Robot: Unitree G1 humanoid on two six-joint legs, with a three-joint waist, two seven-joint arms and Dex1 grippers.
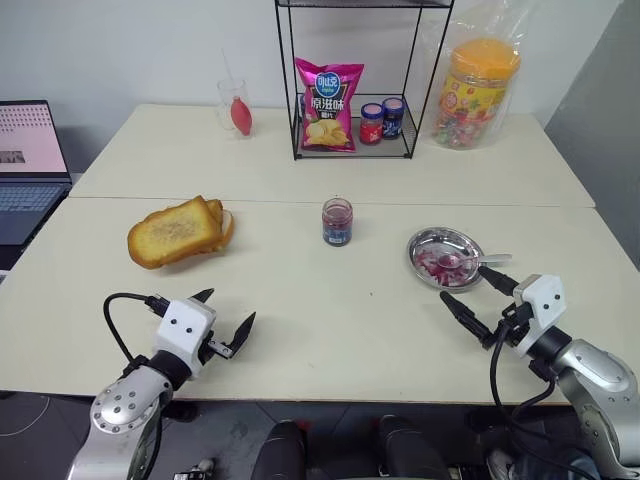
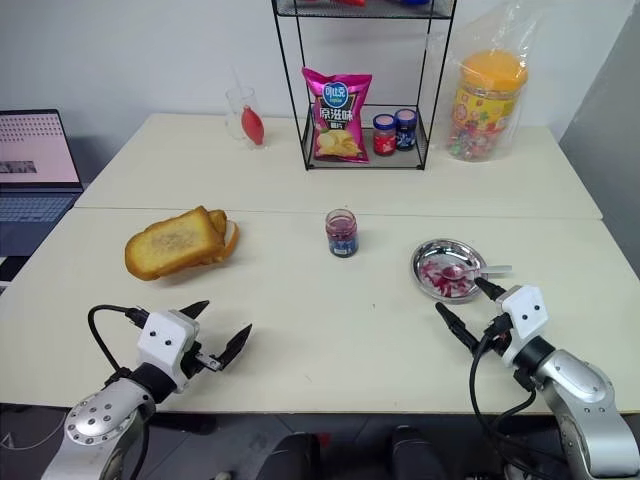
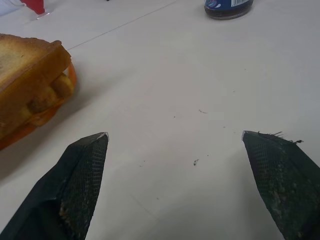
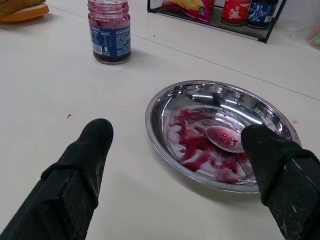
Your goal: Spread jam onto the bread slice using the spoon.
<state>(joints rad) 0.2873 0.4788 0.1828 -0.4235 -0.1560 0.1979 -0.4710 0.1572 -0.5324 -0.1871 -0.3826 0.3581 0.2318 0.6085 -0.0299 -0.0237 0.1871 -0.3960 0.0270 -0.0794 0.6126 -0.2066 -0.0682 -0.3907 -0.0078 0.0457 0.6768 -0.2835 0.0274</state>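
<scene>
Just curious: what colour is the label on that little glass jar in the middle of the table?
Blue, on the jar; the right wrist view shows it best.

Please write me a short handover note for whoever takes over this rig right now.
Left gripper: open, empty, over bare table in front of the bread.
Right gripper: open, empty, just in front of the steel dish.
Spoon: lying in the dish, bowl in smeared jam, handle over the rim on the robot's right.
Jam jar: upright mid-table, lid off.
Bread slice: on top of the toast pile, to the robot's left; no jam visible on it.
Done: jam put out in the dish.
Left: pick up the spoon, load it, spread jam on the slice.
</scene>
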